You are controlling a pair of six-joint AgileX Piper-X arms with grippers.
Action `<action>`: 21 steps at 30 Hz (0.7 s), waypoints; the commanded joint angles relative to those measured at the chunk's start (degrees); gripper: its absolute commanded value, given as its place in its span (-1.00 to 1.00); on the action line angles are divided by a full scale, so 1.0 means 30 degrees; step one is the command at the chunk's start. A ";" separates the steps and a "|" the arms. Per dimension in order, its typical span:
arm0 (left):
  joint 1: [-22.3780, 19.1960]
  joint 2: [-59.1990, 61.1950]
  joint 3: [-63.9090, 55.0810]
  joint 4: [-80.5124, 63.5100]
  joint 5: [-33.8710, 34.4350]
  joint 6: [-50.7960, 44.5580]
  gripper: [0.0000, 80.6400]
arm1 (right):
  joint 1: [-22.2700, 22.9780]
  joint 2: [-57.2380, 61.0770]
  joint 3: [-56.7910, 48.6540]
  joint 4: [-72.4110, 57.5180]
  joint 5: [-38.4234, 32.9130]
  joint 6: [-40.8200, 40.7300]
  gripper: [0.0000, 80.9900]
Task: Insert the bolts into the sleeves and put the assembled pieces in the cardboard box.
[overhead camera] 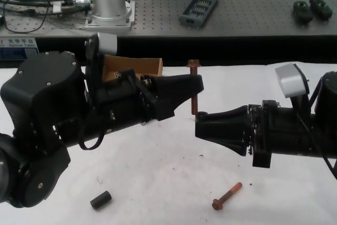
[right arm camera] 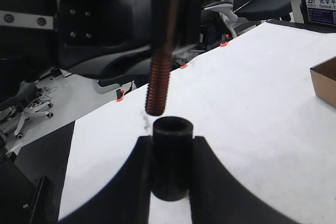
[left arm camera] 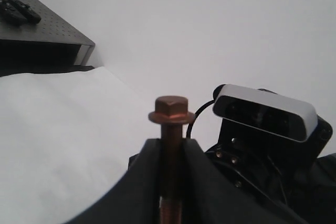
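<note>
Copper-coloured bolt (left arm camera: 169, 116) stands upright, pinched in the left claw (overhead camera: 192, 86) just right of the cardboard box (overhead camera: 142, 67), its threaded tip hanging just left of the open mouth of the sleeve (right arm camera: 172, 145), not yet in. The right claw (overhead camera: 201, 123) pinches that sleeve upright. Nearer than the box, a second bolt (overhead camera: 226, 195) and a second sleeve (overhead camera: 100, 199) lie loose on the white desk (overhead camera: 158, 175).

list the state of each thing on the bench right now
left gripper: shut on bolt
bolt: upright, head up, tip just left of sleeve, not in
right gripper: shut on sleeve
sleeve: upright, just right of bolt tip
spare bolt: lying loose
spare sleeve: lying loose
box: open top, partly hidden
</note>
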 commanded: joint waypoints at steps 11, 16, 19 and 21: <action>-0.0034 -0.0053 -0.0239 -0.0260 0.0616 0.0122 -0.98 | 0.0733 0.0059 -0.0175 -0.0198 -0.0530 0.0058 -0.87; -0.0034 -0.0053 -0.0239 -0.0167 0.0625 0.0129 -0.98 | 0.0729 0.0059 -0.0175 -0.0198 -0.0387 0.0058 -0.87; -0.0034 -0.0053 -0.0239 -0.0171 0.0748 -0.0026 -0.98 | 0.0729 0.0059 -0.0175 -0.0198 -0.0387 0.0058 -0.87; -0.0034 -0.0053 -0.0239 -0.0171 0.0868 -0.0021 -0.98 | 0.0729 0.0059 -0.0175 -0.0198 -0.0387 0.0058 -0.87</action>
